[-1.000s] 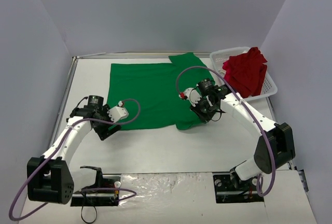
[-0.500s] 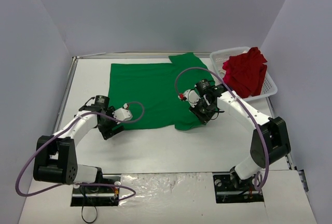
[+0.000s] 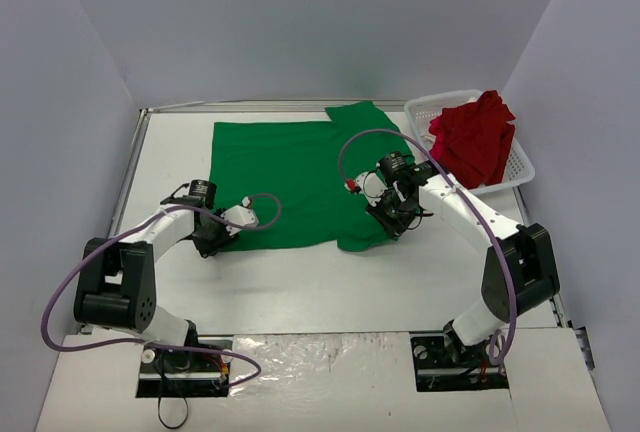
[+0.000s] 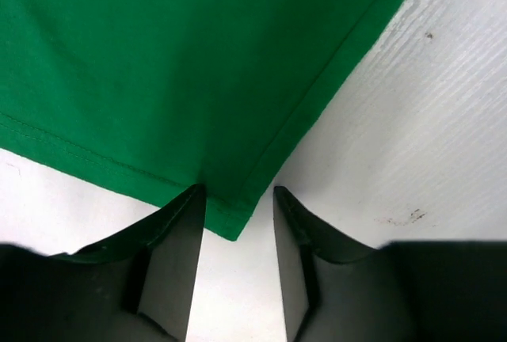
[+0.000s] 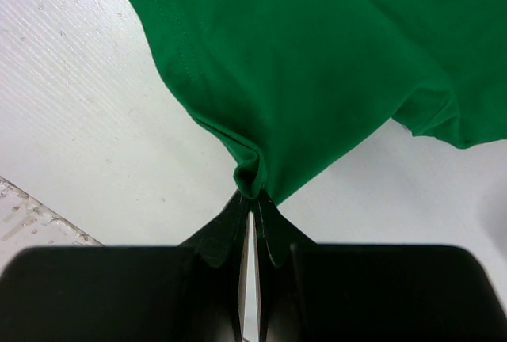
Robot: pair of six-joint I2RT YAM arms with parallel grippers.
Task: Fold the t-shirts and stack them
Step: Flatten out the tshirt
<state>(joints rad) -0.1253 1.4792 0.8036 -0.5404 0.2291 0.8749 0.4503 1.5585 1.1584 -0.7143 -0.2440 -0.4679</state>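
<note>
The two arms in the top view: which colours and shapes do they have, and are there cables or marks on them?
The left arm and the right arm have white tubular links and black joint housings. A purple cable loops along each. The left pincer and the right pincer have black, tapering fingers. A small red mark sits by the right wrist.

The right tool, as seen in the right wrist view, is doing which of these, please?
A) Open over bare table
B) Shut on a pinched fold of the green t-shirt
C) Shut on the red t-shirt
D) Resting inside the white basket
B: the right tool has its fingers pressed together on a puckered edge of the green t-shirt, while the red t-shirt lies apart in the basket.
</note>
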